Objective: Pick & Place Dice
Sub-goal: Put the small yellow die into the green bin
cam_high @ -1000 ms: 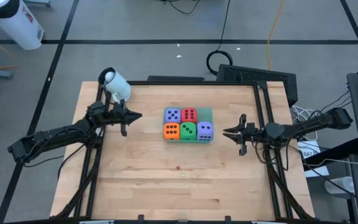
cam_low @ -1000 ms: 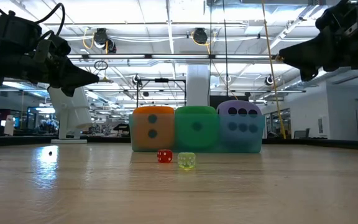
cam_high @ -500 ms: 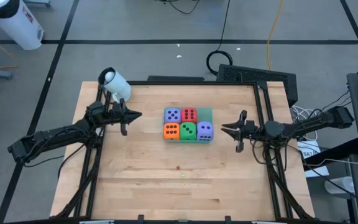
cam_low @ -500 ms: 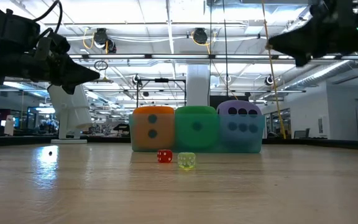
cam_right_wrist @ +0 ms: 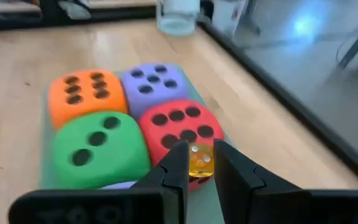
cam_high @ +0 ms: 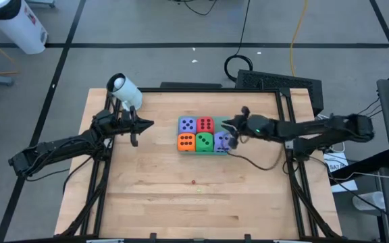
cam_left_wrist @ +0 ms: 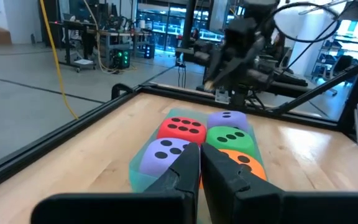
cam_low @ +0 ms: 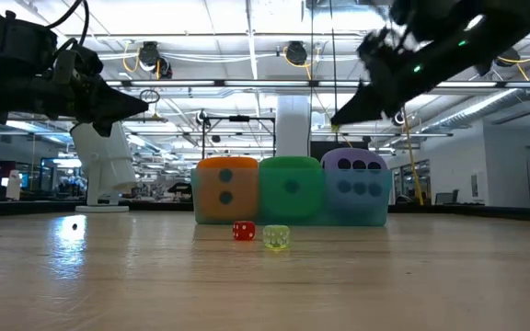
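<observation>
Five big soft dice stand packed together on a translucent green square (cam_high: pixel 224 122) at the table's middle: orange (cam_right_wrist: pixel 87 96), green (cam_right_wrist: pixel 97 149), red (cam_right_wrist: pixel 180 126) and two purple (cam_right_wrist: pixel 154 84) (cam_high: pixel 221 140). My right gripper (cam_right_wrist: pixel 200 157) hovers over the cluster's right end (cam_high: pixel 226 126), shut on a small amber die (cam_right_wrist: pixel 201 159). My left gripper (cam_high: pixel 147 125) waits shut left of the cluster, above the table (cam_left_wrist: pixel 201 163). My right gripper pinches the small amber die by two opposite faces (cam_right_wrist: pixel 195 163) between its fingertips. The fingers come from the table's right, slanting a little downward. The die is lifted clear, in the air above the big dice.
Two tiny dice, one red (cam_low: pixel 244 231) and one yellow-green (cam_low: pixel 276 237), lie on the bare wood nearer the front edge. A white cylindrical device (cam_high: pixel 124 90) stands at the far left corner. Black rails (cam_high: pixel 288 115) run along the table's sides, and a cable (cam_high: pixel 256 163) sags from the right arm.
My right gripper has swung from near the table's right edge toward the left, tipping downward, and now hangs over the right end of the dice cluster. The dice have not moved.
</observation>
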Controlling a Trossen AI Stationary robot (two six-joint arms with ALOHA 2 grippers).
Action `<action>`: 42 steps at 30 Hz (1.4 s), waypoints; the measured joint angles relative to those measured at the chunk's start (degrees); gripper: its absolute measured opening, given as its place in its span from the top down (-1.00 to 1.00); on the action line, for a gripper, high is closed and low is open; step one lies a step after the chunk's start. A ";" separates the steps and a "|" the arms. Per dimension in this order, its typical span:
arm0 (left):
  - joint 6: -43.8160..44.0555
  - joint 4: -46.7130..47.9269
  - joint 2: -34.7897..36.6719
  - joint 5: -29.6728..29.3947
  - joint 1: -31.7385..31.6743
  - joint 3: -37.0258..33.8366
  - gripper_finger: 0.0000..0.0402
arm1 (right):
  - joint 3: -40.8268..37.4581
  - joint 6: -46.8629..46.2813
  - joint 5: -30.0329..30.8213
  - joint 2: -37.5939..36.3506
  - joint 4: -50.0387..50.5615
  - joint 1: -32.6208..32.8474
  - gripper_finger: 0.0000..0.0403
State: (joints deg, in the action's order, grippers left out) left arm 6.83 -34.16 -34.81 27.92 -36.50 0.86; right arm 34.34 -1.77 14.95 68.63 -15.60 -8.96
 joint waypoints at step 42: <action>0.94 3.76 -0.02 -0.07 0.00 0.01 0.88 | 1.91 -3.61 -13.38 -0.26 -4.48 -12.34 0.02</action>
State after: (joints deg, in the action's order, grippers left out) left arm 7.77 -30.40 -34.83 27.85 -36.51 0.87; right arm 36.25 -5.39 1.58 68.37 -20.08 -21.30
